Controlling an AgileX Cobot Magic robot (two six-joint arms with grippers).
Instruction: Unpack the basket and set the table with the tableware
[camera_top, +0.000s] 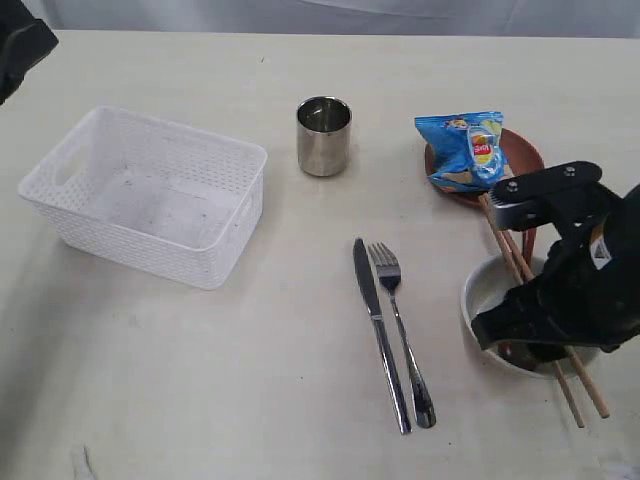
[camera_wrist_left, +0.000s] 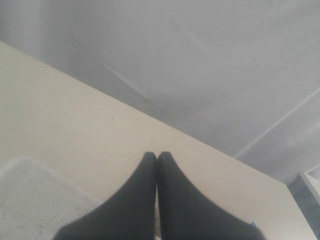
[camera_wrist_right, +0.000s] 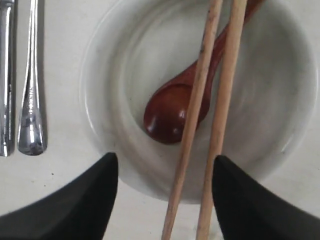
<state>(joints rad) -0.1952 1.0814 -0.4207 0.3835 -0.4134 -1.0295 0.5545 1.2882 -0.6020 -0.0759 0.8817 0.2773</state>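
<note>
The white basket (camera_top: 150, 190) stands empty at the left of the table (camera_top: 250, 400). A steel cup (camera_top: 323, 135) stands at the back middle. Knife (camera_top: 378, 330) and fork (camera_top: 400, 330) lie side by side in front. The pale bowl (camera_top: 483, 290) holds the brown spoon (camera_wrist_right: 172, 112), and the chopsticks (camera_wrist_right: 222, 100) rest across its rim. My right gripper (camera_wrist_right: 165, 165) hovers open over the bowl's edge with both chopsticks between its fingers; the chopstick by one finger lies very close to it. My left gripper (camera_wrist_left: 157, 156) is shut and empty above the basket's corner (camera_wrist_left: 30, 200).
A blue snack bag (camera_top: 462, 150) lies on the brown plate (camera_top: 522, 152) at the back right, behind the bowl. The knife and fork handles (camera_wrist_right: 31, 100) lie close beside the bowl. The left arm (camera_top: 20, 45) sits at the far left corner.
</note>
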